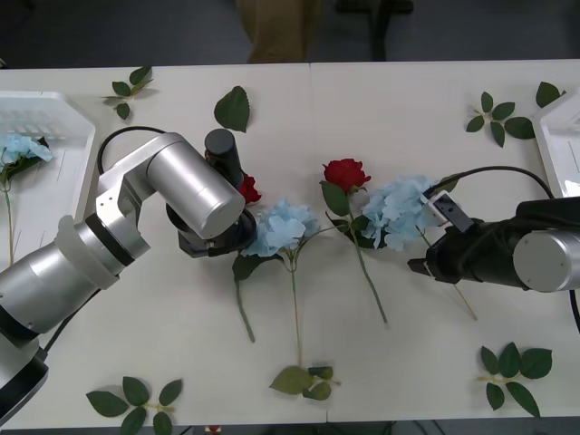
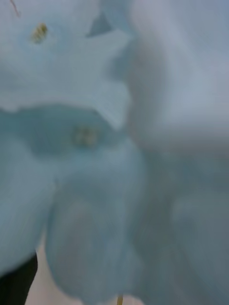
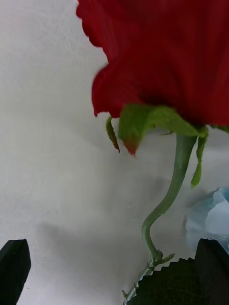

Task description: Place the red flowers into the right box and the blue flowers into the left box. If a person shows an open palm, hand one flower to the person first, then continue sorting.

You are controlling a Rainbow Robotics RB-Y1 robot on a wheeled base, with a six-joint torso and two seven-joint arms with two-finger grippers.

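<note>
My left gripper (image 3: 114, 276) is open, its black fingertips (image 3: 13, 267) low over the table on either side of a red rose's stem. That red rose (image 3: 171, 62) (image 1: 248, 189) lies mid-table, half hidden under my left arm. A second red rose (image 1: 344, 172) lies to its right. One blue flower (image 1: 283, 227) rests beside the left gripper (image 1: 222, 237). Another blue flower (image 1: 399, 210) (image 2: 95, 157) lies pressed against my open right gripper (image 1: 424, 263). A third blue flower (image 1: 23, 148) lies in the left box (image 1: 63, 113). The right box (image 1: 557, 136) shows at the right edge.
Loose green leaf sprigs lie at the far left (image 1: 130, 88), the far middle (image 1: 233, 109), the far right (image 1: 498, 118), the near right (image 1: 512, 372), the near middle (image 1: 304, 381) and the near left (image 1: 136, 403). A person's tan trousers (image 1: 276, 27) stand beyond the table's far edge.
</note>
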